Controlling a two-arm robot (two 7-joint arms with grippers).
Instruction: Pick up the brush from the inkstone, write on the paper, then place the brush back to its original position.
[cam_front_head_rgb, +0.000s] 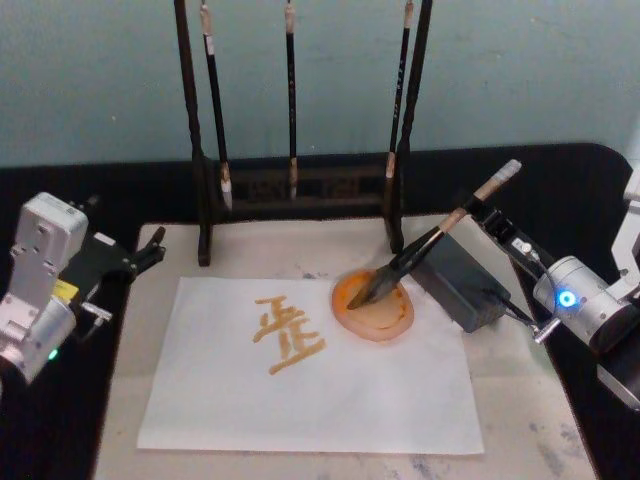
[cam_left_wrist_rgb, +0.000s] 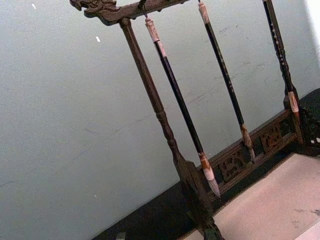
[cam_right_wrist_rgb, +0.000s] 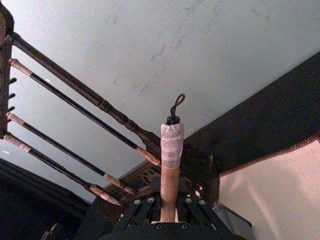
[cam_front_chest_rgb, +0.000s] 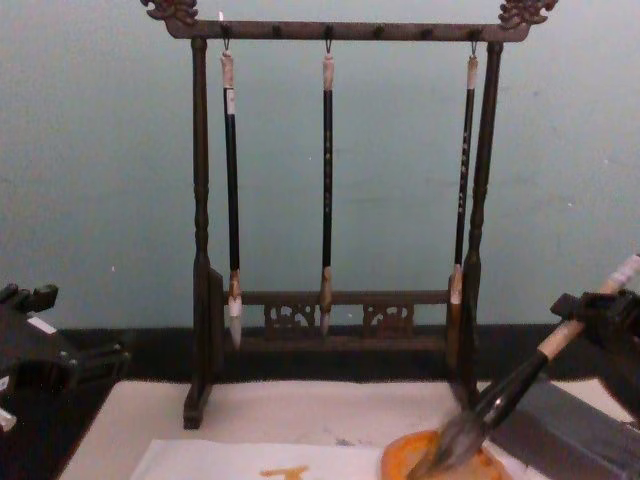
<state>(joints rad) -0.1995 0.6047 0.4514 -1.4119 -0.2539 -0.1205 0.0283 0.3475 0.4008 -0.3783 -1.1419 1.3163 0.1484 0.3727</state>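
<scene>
One brush in play: large calligraphy brush (cam_front_head_rgb: 432, 241), fat dark grey-brown pointed head, black lower shaft, pale tan upper handle taped near the end, cord loop on top.
Axis: tilted diagonal, bristle tip down and toward my left, handle end up and toward my right rear.
Tip: in the orange inkstone dish (cam_front_head_rgb: 373, 305), which sits on the paper's right part.
My right pincer (cam_front_head_rgb: 487, 218): clenched on the tan handle, above the grey block (cam_front_head_rgb: 459, 284).
My left pincer (cam_front_head_rgb: 148, 253): parked off the mat's left edge; wide open.
Paper (cam_front_head_rgb: 310, 385): white sheet flat on the cream mat (cam_front_head_rgb: 520, 400), orange strokes (cam_front_head_rgb: 285, 333) left of the dish.
Behind: dark wooden rack (cam_front_chest_rgb: 340, 200) with three thin black brushes hanging.
</scene>
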